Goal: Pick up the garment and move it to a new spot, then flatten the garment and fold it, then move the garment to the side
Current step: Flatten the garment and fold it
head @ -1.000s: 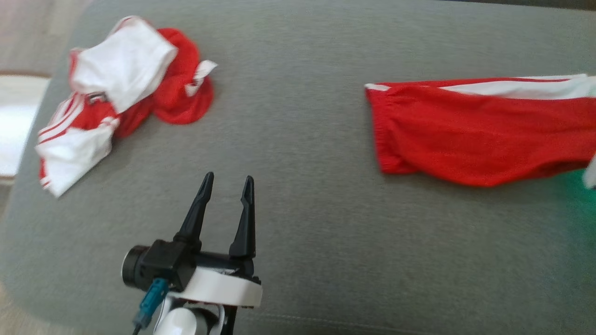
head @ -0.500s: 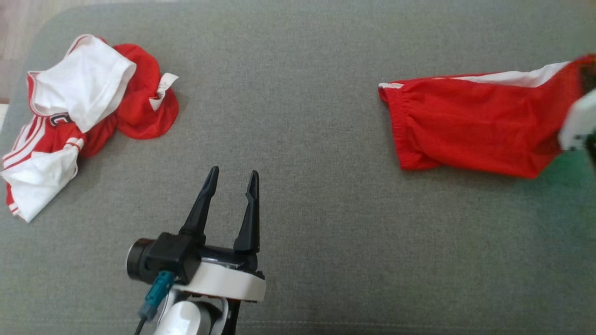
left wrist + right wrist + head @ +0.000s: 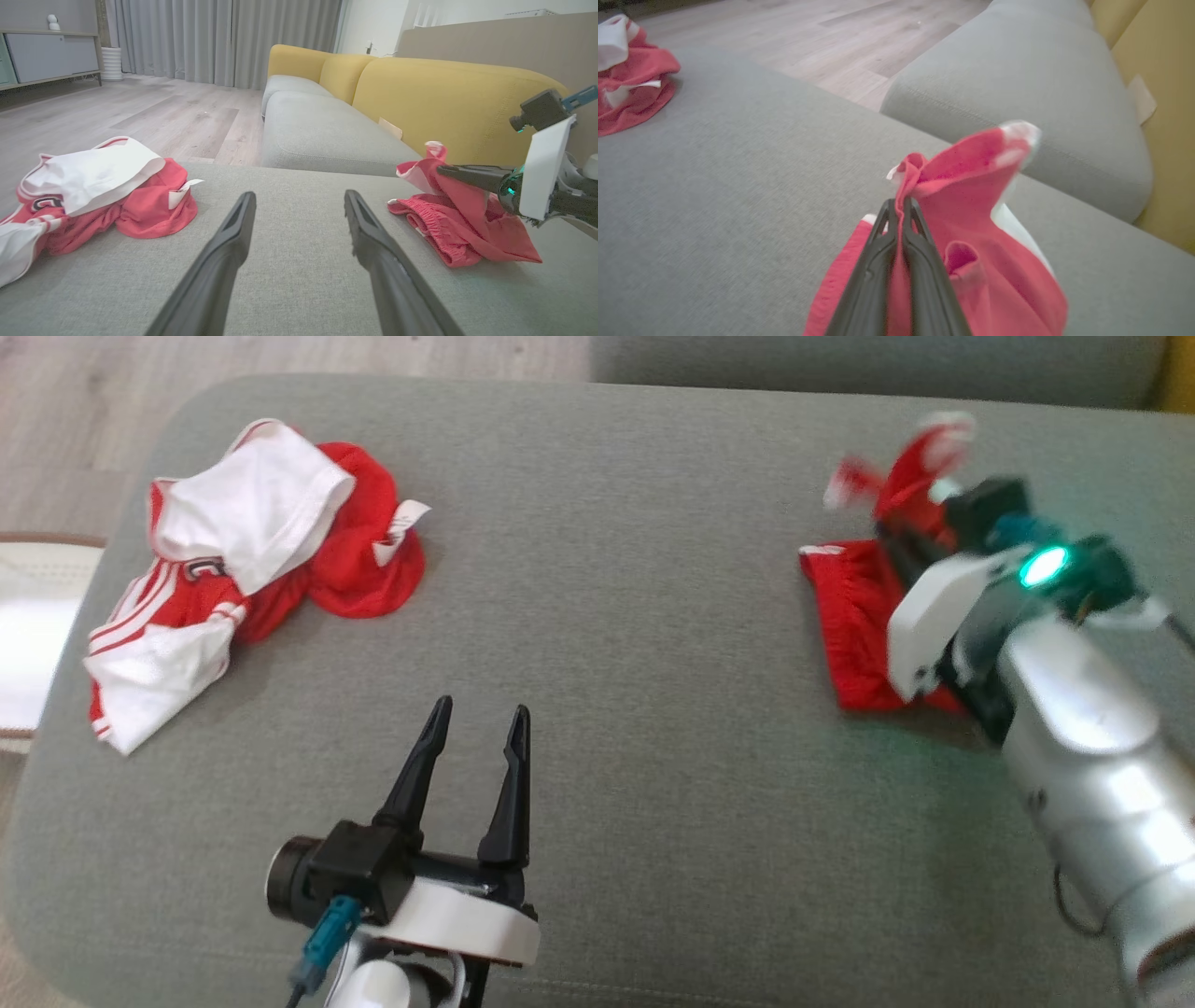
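- Our right gripper (image 3: 899,203) has its two dark fingers pressed together on a fold of the red shorts (image 3: 971,186), with the cloth pinched between them.
- The pinched part of the shorts stands up off the grey cushion (image 3: 635,616) in a peak with a white edge. The rest, with its gathered waistband, lies on the cushion's right side, partly under our right arm.
- Our left gripper (image 3: 481,709) is low over the near middle of the cushion. Its fingers are spread wide with nothing between them, and it is well apart from the shorts.
- A crumpled heap of red and white clothing (image 3: 243,551) lies near the cushion's far left corner, well apart from the shorts and from both grippers.
- From the left wrist we see a grey sofa seat (image 3: 322,135) beyond the cushion, a yellow backrest (image 3: 444,102) along its right side and a wooden floor (image 3: 140,107) to its left.
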### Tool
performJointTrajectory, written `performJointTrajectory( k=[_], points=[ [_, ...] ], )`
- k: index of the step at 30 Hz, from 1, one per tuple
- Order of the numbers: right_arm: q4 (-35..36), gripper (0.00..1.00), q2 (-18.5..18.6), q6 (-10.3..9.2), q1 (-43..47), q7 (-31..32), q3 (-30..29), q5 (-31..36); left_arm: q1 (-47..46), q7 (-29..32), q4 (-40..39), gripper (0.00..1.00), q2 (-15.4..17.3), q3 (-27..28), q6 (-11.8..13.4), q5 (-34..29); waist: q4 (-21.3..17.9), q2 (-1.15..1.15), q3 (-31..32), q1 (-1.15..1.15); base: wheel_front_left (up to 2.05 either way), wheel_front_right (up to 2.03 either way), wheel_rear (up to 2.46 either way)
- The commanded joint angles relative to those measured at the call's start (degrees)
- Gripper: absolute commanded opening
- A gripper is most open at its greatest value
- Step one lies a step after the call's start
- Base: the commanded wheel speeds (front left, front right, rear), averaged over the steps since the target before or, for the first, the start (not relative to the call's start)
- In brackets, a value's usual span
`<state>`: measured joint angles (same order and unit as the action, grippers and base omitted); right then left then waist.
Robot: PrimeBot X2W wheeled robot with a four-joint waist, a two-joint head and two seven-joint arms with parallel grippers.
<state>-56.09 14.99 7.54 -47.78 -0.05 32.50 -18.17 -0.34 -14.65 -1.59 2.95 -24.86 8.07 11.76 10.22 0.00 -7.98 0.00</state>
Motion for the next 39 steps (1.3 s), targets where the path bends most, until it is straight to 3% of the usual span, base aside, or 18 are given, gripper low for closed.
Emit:
performJointTrajectory(
  k=[1, 6, 7, 8, 9, 10, 20, 26, 27, 28, 29, 33, 39],
  points=[
    [3.31, 0.0, -0.23, -0.05, 1.1, 1.03, 0.97, -0.7, -0.86, -0.35, -1.82, 1.0, -0.07, 1.79, 0.15, 0.61, 0.9, 0.0, 0.33, 0.0, 0.0, 0.0, 0.0],
    [13.44, 0.0, 1.5, -0.05, 7.86, 6.53, 1.53, -2.4, -0.35, -0.35, -1.8, 1.0, -0.07, 1.92, 0.03, 0.87, 1.96, 0.0, 0.63, 0.0, 0.0, 0.0, 0.0],
    [15.47, 0.1, 1.88, -0.05, 9.3, 7.43, 0.97, -2.74, -0.24, -0.35, -1.79, 1.0, -0.07, 1.94, 0.05, 0.94, 2.04, 0.0, 0.76, 0.0, 0.0, 0.0, 0.0],
    [17.55, 0.57, 2.25, -0.05, 10.71, 8.17, 0.37, -2.89, -0.15, -0.35, -1.76, 1.0, -0.07, 1.91, 0.07, 0.98, 2.11, 0.0, 0.87, 0.0, 0.0, 0.0, 0.0],
    [19.55, 0.9, 2.6, -0.05, 12.13, 9.04, -0.23, -2.99, -0.06, -0.35, -1.74, 1.0, -0.07, 1.89, 0.1, 1.0, 2.12, 0.0, 0.99, 0.0, 0.0, 0.0, 0.0],
    [21.53, 1.0, 2.81, -0.05, 13.53, 9.71, -1.19, -3.18, 0.02, -0.35, -1.74, 1.0, -0.07, 1.87, 0.17, 1.04, 2.09, 0.0, 1.09, 0.0, 0.0, 0.0, 0.0],
    [42.73, 1.0, 1.12, -0.05, 28.28, 12.09, -16.24, -4.27, 0.89, -0.35, -1.97, 1.0, -0.07, 2.38, 0.22, 0.4, 0.37, 0.0, 2.45, 0.0, 0.0, 0.0, 0.0],
    [50.51, 1.0, 1.39, -0.05, 37.72, 16.21, -25.54, -8.01, 1.61, -0.35, -2.0, 1.0, -0.07, 2.76, -0.2, -0.08, -0.46, 0.0, 3.02, 0.0, 0.0, 0.0, 0.0],
    [51.46, 0.91, 1.28, -0.05, 38.67, 16.81, -26.64, -9.28, 1.68, -0.35, -2.03, 1.0, -0.07, 2.85, -0.26, -0.15, -0.55, 0.0, 3.06, 0.0, 0.0, 0.0, 0.0],
    [52.32, 0.15, 1.35, -0.05, 39.32, 17.39, -27.42, -10.37, 1.74, -0.35, -2.04, 1.0, -0.07, 2.92, -0.31, -0.22, -0.61, 0.0, 3.09, 0.0, 0.0, 0.0, 0.0],
    [53.04, 0.0, 1.64, -0.05, 39.63, 17.94, -27.86, -11.16, 1.77, -0.35, -2.06, 1.0, -0.07, 3.0, -0.36, -0.26, -0.66, 0.0, 3.07, 0.0, 0.0, 0.0, 0.0],
    [52.62, 0.0, 3.1, -0.05, 37.49, 18.49, -27.31, -11.63, 1.6, -0.35, -2.04, 1.0, -0.07, 2.92, -0.57, -0.29, -0.46, 0.0, 2.78, 0.0, 0.0, 0.0, 0.0],
    [42.63, 0.0, 2.56, -0.05, 30.15, 17.15, -20.37, -9.49, 0.63, -0.35, -1.83, 1.0, -0.07, 2.34, -0.6, -0.04, 1.06, 0.0, 1.88, 0.0, 0.0, 0.0, 0.0]
  ],
)
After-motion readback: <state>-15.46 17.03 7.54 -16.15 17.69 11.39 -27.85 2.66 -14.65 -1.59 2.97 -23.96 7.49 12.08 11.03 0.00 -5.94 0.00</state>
